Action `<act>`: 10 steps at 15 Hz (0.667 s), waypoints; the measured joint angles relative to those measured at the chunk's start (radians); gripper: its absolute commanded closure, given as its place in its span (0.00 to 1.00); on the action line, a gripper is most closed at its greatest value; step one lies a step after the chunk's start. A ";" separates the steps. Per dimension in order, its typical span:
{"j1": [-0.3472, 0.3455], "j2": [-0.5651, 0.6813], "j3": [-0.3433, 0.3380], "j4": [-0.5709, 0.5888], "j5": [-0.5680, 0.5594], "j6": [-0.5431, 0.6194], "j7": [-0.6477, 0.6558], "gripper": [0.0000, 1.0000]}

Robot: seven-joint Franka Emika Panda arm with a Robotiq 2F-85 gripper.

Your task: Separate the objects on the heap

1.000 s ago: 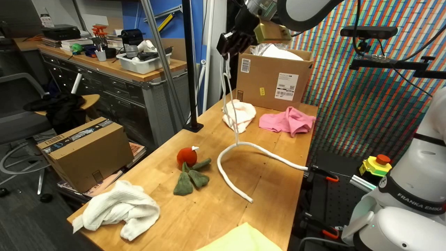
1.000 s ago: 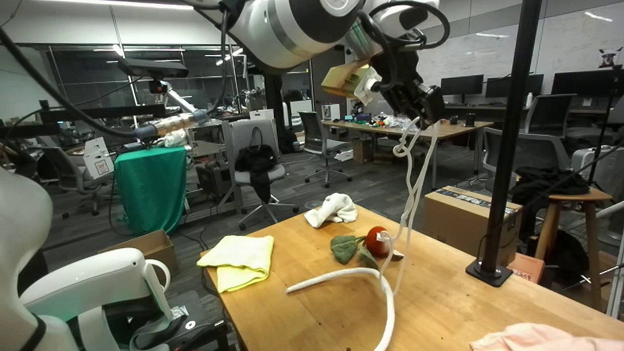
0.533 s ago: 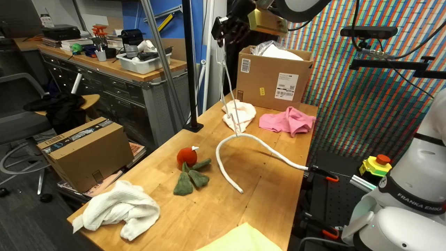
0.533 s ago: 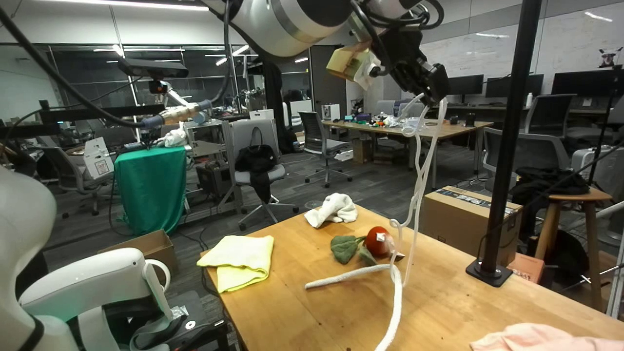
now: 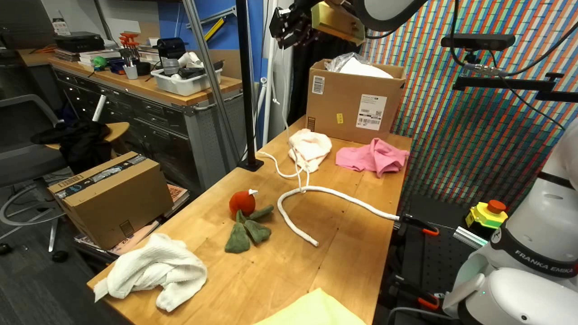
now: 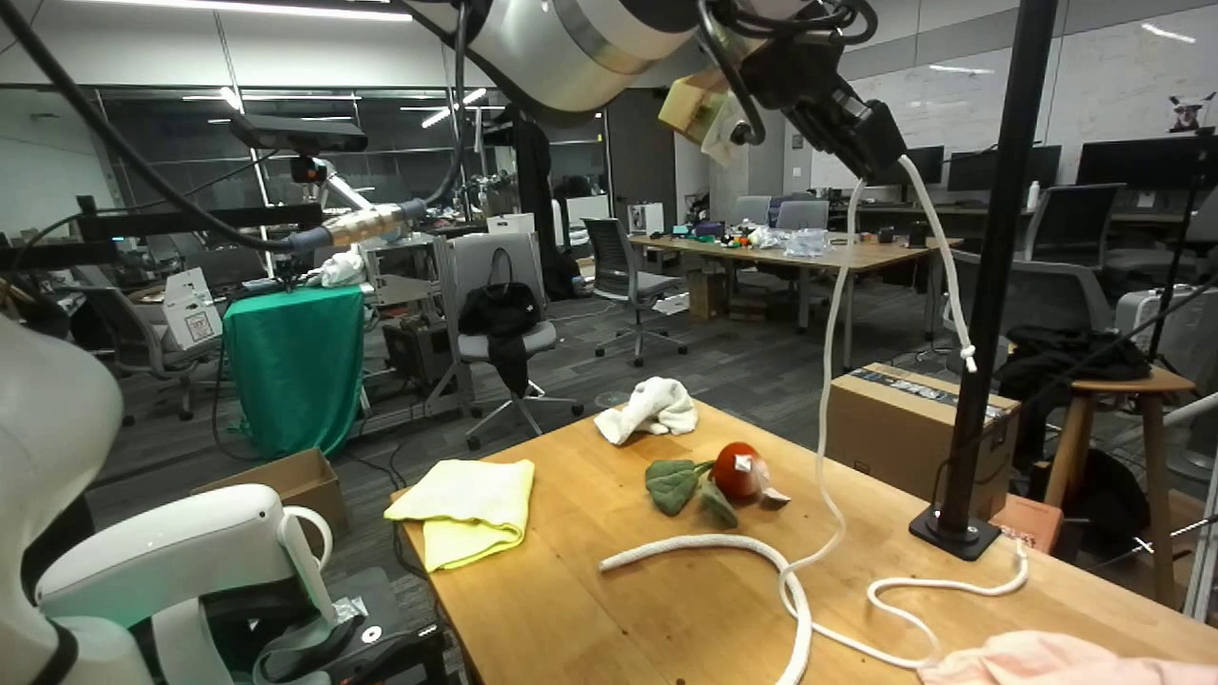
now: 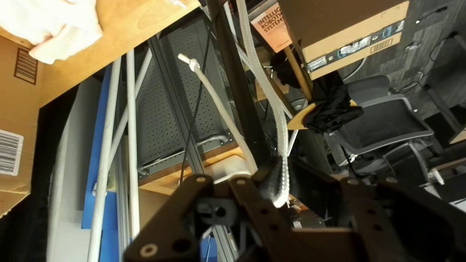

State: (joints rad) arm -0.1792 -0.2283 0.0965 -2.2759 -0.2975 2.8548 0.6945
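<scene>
- Table, closest end in an exterior view: you have the yellow cloth at the bottom, running out of view, and the white towel crumpled at the corner, partly over the edge.
- Next comes your red-and-green toy, leaves spread on the wood, well apart from the towel.
- Just beside it, not touching, the thick white rope lies in an open bend, one end reaching the table's side edge.
- Well above the table, your hand is clenched on the thin white cord. One length drops from it to the thick white rope; a knotted end dangles free. You can't tell how the two are joined.
- Past the rope, more of the cord curls on the wood toward the foot of the black post.
- Farther back you see the cream cloth and the pink cloth, rumpled side by side with a gap between. Whether the cord touches the cream one, you can't tell.
- Behind both stands the cardboard box, open, with clear plastic and a white item inside.
</scene>
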 measured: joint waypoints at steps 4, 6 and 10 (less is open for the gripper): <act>-0.067 0.067 0.038 0.050 -0.147 0.022 0.149 0.95; -0.088 0.103 0.052 0.079 -0.229 0.022 0.221 0.95; -0.108 0.195 0.067 0.148 -0.441 0.018 0.395 0.95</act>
State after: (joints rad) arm -0.2875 -0.0329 0.1631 -2.1284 -0.7386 2.8730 1.0896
